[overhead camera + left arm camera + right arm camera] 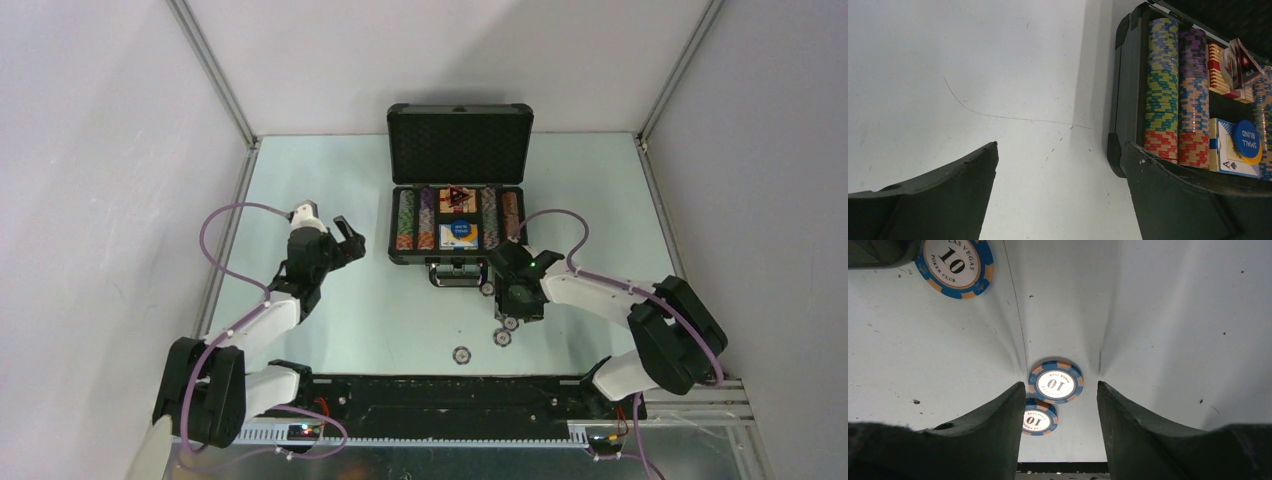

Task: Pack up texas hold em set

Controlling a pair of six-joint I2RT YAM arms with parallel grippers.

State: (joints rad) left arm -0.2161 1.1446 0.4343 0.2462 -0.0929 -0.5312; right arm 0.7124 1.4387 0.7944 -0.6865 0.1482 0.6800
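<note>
Pale, scuffed desk (330,320) runs between white walls, and the open briefcase (458,140) stands at its far middle with the lid upright. Rows of striped chips (1161,85) fill its tray, and a blue small-blind button (1247,141) lies on a card box beside them.

What is left to pack lies on my right side. My right claw (1060,388) hangs low over the desk just near of the case's front right corner, fingers apart and gripping nothing. One loose blue-and-orange chip (1055,383) lies flat on the desk directly between my fingertips, close to the left one and clear of the right. A second chip (1039,417) lies just beside it, partly hidden by my left finger. A third chip (954,262) lies apart at the edge of that view, and a fourth chip (461,355) lies nearer the arm bases, to the left.

My left claw (1060,150) is spread wide and empty, left of the briefcase and well away from those chips, so I judge the right arm is the one for them.

A chip is round and has no long axis. It lies flat, so I expect the pinch must catch its thin rim. The tray then lies far and slightly left of that claw.
</note>
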